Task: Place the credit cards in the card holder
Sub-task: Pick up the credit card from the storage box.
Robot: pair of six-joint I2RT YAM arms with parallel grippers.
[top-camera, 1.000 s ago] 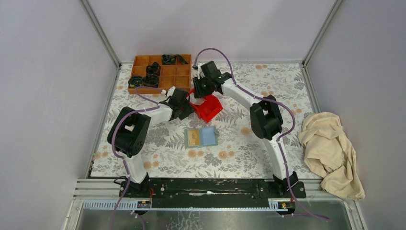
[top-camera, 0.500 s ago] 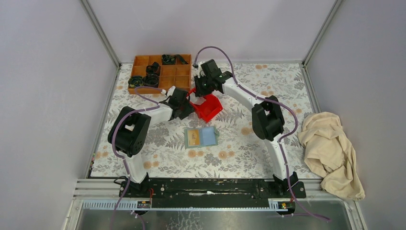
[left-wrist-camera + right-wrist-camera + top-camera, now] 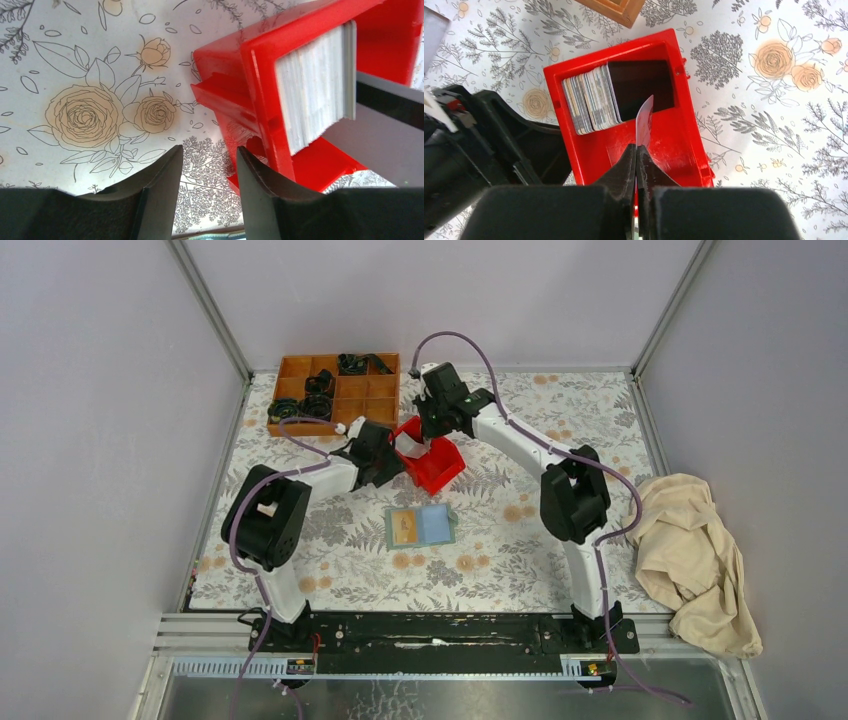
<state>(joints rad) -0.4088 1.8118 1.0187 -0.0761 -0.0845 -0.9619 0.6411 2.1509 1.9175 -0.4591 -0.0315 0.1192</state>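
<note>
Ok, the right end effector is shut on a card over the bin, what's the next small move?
Probably raise the right end effector straight up: the card it pinches points down into the red bin beside the stack, so clear the walls before heading toward the open card holder.

Soft, even light fills the scene. The overhead view is sharp, with only faint shadows on the floral tablecloth (image 3: pixel 500 540). In the left wrist view the red bin (image 3: pixel 260 100) shows glossy highlights, and the left gripper's fingers (image 3: pixel 160 200) are dark and blurred. The right gripper's fingers (image 3: pixel 621 172) are equally soft, while the whitish card (image 3: pixel 644 120) gleams.
</note>
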